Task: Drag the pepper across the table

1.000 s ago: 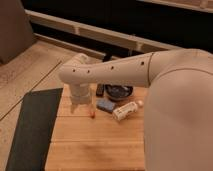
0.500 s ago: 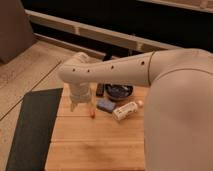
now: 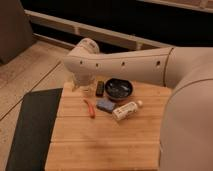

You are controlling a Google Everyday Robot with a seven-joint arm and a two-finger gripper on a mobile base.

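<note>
The pepper point(image 3: 90, 108), thin and red-orange, lies flat on the left part of the light wood table point(image 3: 100, 145). My gripper point(image 3: 83, 89) hangs from the white arm point(image 3: 125, 65) at the table's far left corner. It is just beyond the pepper's far end and apart from it. The pepper is in full view with nothing on it.
A blue block point(image 3: 105, 105) lies right of the pepper, with a white bottle point(image 3: 126, 110) on its side further right. A dark bowl point(image 3: 118, 89) and a small dark object point(image 3: 100, 88) sit at the far edge. A dark grey mat point(image 3: 32, 130) lies left of the table.
The gripper has moved back toward the far edge, off the pepper. The whole pepper now shows. The other objects have not moved.
</note>
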